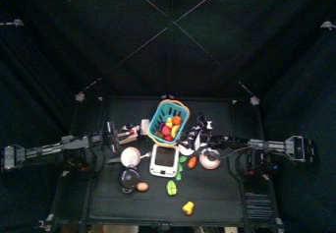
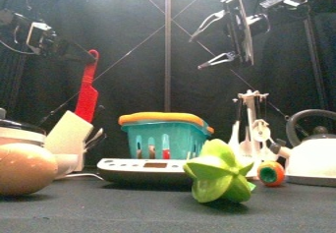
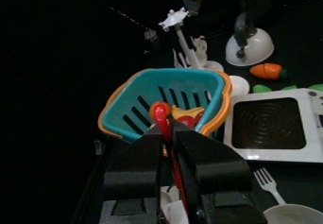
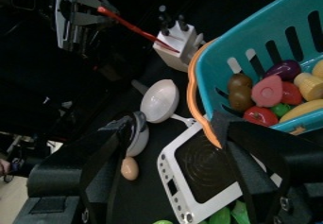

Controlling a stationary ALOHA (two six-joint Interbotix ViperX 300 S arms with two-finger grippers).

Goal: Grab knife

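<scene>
Left claw (image 3: 167,147): jaws partly closed on the red handle of the knife (image 2: 86,87), raised well above the bench (image 2: 144,209). In the front view the knife hangs below the claw, handle up, slanting down toward the block (image 2: 69,131) beneath it; whether the tip is clear of the block cannot be told.

Knife, handling: appears to be a toy piece, judged light and stiff. The smooth plastic handle is likely slippery and narrow, so it may swivel between the jaws. Best hold is mid-handle, jaws across its flat sides, clear of the blade.

Right claw (image 4: 151,176): jaws spread wide, empty, held aloft at the other side.

Surroundings, outward: teal basket (image 2: 165,136) with orange rim, holding toy fruit; white toy cooktop; brown egg (image 2: 24,168); green star fruit (image 2: 221,173); white kettle (image 2: 312,153).
</scene>
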